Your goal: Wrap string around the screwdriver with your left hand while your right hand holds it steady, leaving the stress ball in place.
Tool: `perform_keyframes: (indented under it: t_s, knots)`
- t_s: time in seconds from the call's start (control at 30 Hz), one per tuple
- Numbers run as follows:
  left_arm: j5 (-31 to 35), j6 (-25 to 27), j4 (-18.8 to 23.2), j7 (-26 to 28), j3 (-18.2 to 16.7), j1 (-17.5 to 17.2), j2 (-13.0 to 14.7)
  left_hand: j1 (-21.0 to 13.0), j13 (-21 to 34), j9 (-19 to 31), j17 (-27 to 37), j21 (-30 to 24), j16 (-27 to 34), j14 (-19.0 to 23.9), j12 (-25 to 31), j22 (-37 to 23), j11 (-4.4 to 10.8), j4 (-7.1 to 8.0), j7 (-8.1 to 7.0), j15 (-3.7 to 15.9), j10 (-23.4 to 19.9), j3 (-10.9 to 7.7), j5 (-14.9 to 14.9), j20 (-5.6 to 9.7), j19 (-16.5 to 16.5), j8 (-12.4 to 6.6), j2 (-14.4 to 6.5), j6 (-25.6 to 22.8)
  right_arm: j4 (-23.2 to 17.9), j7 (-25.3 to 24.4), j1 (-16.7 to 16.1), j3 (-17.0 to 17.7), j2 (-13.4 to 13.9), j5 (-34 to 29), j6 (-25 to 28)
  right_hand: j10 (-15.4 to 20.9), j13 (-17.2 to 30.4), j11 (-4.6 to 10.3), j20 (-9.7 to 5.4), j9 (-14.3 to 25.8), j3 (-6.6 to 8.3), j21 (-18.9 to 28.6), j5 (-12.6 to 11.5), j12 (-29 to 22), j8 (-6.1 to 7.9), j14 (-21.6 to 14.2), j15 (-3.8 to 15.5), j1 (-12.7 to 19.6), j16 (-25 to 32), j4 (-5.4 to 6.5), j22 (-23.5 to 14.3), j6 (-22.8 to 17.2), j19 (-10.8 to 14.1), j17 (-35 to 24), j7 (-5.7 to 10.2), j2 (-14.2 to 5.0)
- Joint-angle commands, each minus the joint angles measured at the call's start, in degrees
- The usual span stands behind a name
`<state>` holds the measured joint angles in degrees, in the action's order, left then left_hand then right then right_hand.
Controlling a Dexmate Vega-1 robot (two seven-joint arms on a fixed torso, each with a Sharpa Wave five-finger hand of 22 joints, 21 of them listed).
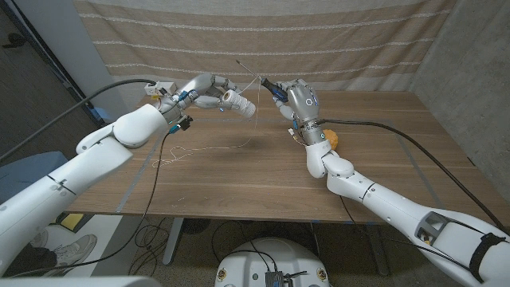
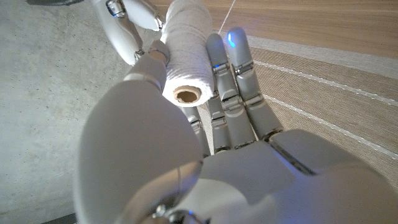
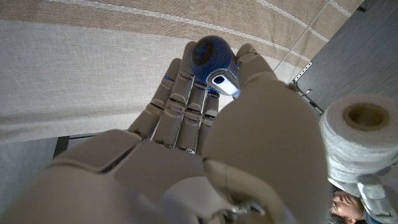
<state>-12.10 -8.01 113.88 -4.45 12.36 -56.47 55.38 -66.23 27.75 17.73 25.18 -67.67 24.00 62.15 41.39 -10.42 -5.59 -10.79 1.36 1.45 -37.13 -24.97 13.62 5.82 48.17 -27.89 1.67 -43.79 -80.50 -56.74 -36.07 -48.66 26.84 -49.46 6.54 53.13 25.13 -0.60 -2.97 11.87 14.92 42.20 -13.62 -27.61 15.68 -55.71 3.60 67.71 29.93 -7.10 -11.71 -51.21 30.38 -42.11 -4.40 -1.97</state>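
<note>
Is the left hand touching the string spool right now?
Touching. The left wrist view shows the left hand gripping the spool, fingers against its side.

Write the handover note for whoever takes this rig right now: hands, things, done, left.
Left hand: holds the string spool, raised over the table.
Right hand: grips the screwdriver by its blue handle, shaft aimed to the back left.
Stress ball: orange, on the table behind the right wrist.
Loose string trails on the table.
Done: both things lifted.
Left: the wrapping; wraps on the shaft cannot be made out.
</note>
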Motion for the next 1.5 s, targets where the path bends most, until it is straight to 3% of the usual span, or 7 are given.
perform_keyframes:
  t_s: [0.03, 0.3, 0.57, 1.07, 1.5]
  knots:
    - [-2.1, -5.3, -0.2, 0.1, -0.1, 0.1, -0.8, -6.6, 10.5, 10.8, 0.3, -0.3, -0.2, 9.6, 1.9, 0.0, 7.78, 2.69, 4.36, 11.31, -8.2, -3.60, 0.4, 5.85, -0.3, 0.19, -7.1, -5.1, 2.5, 3.5, 2.4, -3.7, 0.9, -3.1, 6.3, 5.9, 0.4, 5.91, -8.87, 0.2, -0.32, 0.5, -0.4, 0.1, 0.21, -4.3, 9.37, 5.7, -0.2, -0.09, -0.1, -13.3, -0.2, -0.2, 11.06, -5.54]
    - [-0.6, -8.0, -1.2, 4.3, -1.3, 0.3, -3.8, -6.5, 10.6, 10.8, 0.5, -0.4, -0.4, 9.6, 1.8, 0.0, 7.69, 2.69, 4.40, 11.29, -8.2, -3.64, 0.4, 5.84, -0.3, 0.37, -7.1, -5.1, 1.4, 2.2, 2.4, -5.6, 2.5, -4.6, 4.6, 6.0, 0.5, 6.12, -8.86, 0.3, -0.53, 0.9, -0.5, 0.5, 0.06, -4.1, 9.47, 6.1, -0.7, -0.19, -0.1, -13.4, -0.7, -0.3, 11.12, -5.60]
    - [2.9, -8.9, -1.3, 12.5, -3.6, -1.0, -8.7, -6.5, 10.6, 10.9, 0.7, -0.6, -0.6, 9.7, 1.7, 0.0, 7.81, 2.68, 4.39, 11.31, -8.4, -3.69, 0.4, 5.78, -0.4, 0.59, -7.1, -5.2, 0.2, -1.1, 1.9, -6.9, 3.9, -7.2, 2.3, 6.0, 0.5, 6.20, -8.83, 0.3, -0.72, 1.2, -0.6, 0.7, -0.02, -3.9, 9.52, 6.3, -1.1, -0.23, -0.1, -13.7, -1.0, -0.3, 11.26, -5.62]
    - [4.3, -3.6, 1.1, 15.9, -6.2, -2.0, -9.6, -6.5, 10.7, 10.9, 1.0, -0.8, -0.9, 10.0, 1.4, 0.1, 7.74, 2.63, 4.49, 11.34, -8.4, -3.79, 0.2, 5.76, -0.5, 0.97, -7.1, -5.4, -0.2, -7.3, 1.1, -7.7, 5.2, -11.0, -2.4, 5.9, 0.4, 6.99, -8.83, 0.2, -1.22, 1.9, -0.8, 1.5, -0.27, -3.5, 9.63, 6.8, -2.1, -0.33, 0.0, -14.0, -1.6, -0.4, 11.79, -5.51]
    - [5.3, 3.3, 2.3, 18.7, -8.7, -3.6, -9.0, -6.4, 10.8, 11.0, 1.2, -1.0, -1.3, 10.1, 1.3, 0.1, 7.83, 2.61, 4.32, 11.34, -8.5, -3.85, 0.0, 5.73, -0.6, 1.24, -7.1, -5.5, -1.2, -7.3, -8.7, 8.8, -0.2, -20.1, -13.4, 6.0, 0.4, 7.40, -8.82, 0.2, -1.60, 2.4, -0.9, 1.9, -0.55, -3.4, 9.66, 7.2, -2.8, -0.30, -0.1, -14.1, -2.2, -0.4, 12.12, -5.56]
